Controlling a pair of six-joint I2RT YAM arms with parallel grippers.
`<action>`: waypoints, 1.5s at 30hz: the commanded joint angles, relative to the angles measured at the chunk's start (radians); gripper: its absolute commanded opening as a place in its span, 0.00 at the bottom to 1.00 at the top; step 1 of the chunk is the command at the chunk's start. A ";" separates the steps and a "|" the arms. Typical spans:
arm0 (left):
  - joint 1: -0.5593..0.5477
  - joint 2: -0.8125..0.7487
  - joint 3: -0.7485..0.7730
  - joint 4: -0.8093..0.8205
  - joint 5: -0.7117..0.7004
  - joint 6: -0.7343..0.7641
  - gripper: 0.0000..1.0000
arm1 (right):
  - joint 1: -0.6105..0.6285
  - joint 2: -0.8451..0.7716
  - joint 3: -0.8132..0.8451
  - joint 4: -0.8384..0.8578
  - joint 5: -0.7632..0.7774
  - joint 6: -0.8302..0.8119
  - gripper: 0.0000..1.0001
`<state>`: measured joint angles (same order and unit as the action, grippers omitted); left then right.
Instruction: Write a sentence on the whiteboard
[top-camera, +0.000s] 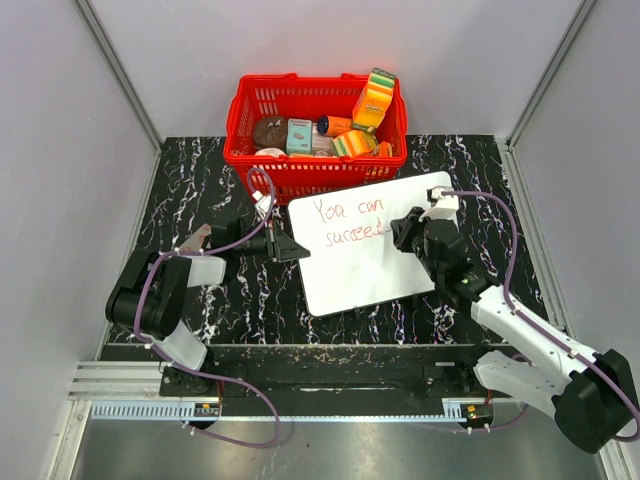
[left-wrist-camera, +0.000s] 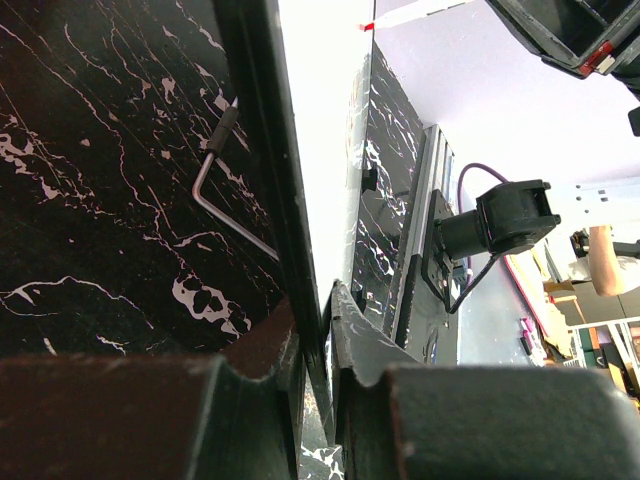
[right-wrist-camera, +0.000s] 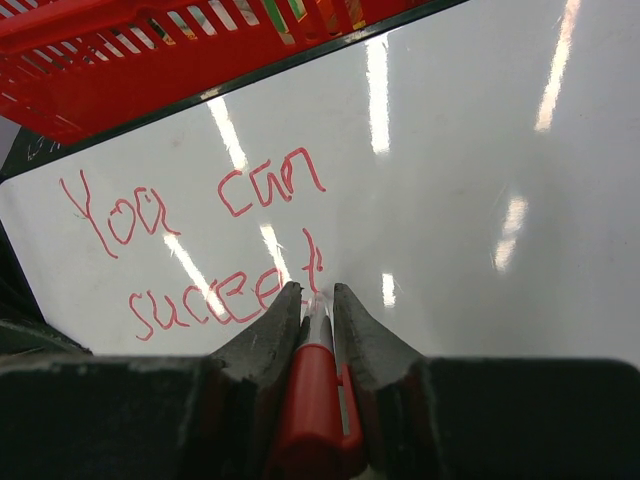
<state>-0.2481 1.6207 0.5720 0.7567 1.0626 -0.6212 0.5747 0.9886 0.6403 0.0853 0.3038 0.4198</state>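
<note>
You had the large, flat white whiteboard (top-camera: 375, 255) with rounded corners sitting askew on the black marble-patterned table (top-camera: 200, 190), its far edge just beside the red plastic basket (top-camera: 300, 178) of packaged goods. Your left gripper (left-wrist-camera: 322, 318) was almost closed, its 2 fingers pinching the board's left edge between them. Your right gripper (right-wrist-camera: 312, 293) was clamped tight on a red marker (right-wrist-camera: 315, 390), whose pale tip poked out just past the fingertips toward the board; whether it touched the surface could not be told. The thin red handwritten lettering (right-wrist-camera: 200, 240) ran in 2 lines across the board's upper left part: "You can" on line 1, and "succee" followed by a tall unfinished stroke on line 2. The marker tip sat right at that last stroke. Your right arm reached over the board's right half.
</note>
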 joint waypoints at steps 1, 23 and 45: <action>-0.017 0.005 0.011 0.046 -0.006 0.086 0.00 | -0.007 -0.013 -0.008 -0.025 0.027 -0.010 0.00; -0.017 0.002 0.011 0.047 -0.006 0.086 0.00 | -0.007 -0.073 0.091 -0.024 0.077 -0.081 0.00; -0.017 0.004 0.011 0.047 -0.007 0.086 0.00 | -0.056 -0.015 0.113 -0.019 0.080 -0.092 0.00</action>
<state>-0.2478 1.6207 0.5720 0.7570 1.0634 -0.6205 0.5262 0.9562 0.7074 0.0360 0.3813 0.3363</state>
